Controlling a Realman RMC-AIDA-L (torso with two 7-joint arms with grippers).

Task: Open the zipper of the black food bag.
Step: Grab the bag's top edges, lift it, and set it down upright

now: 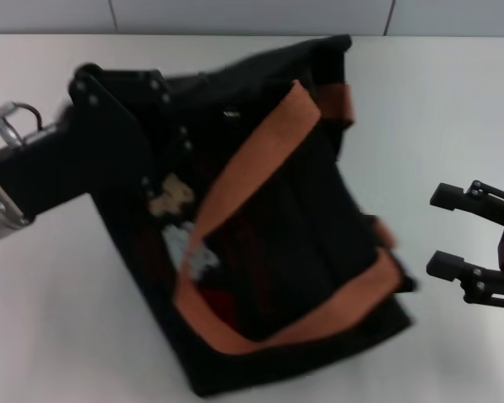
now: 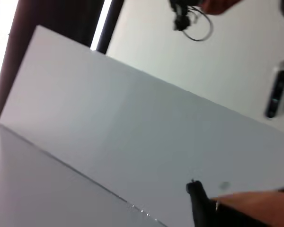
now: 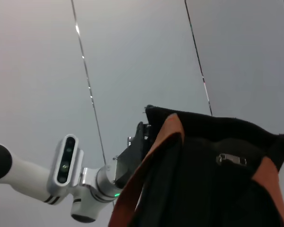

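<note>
White surface [image 1: 50, 319] — the bag [image 1: 277, 243] lies mid-surface, tilted. Left gripper [image 1: 122, 126] grips its far-left top edge; right gripper [image 1: 470, 243] — spread — hovers just beside it.

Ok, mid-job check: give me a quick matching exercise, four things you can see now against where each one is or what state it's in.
Things:
1. left gripper
2. right gripper
3. black food bag
4. orange-brown straps

Places or states:
A. lying across the bag's upper face
B. off the bag's right side, fingers apart, touching nothing
C. tilted on the white table, between the two arms
D. gripping the bag's left end, by the bear patch

Pairs: 1-D, 2-B, 3-C, 4-A
</note>
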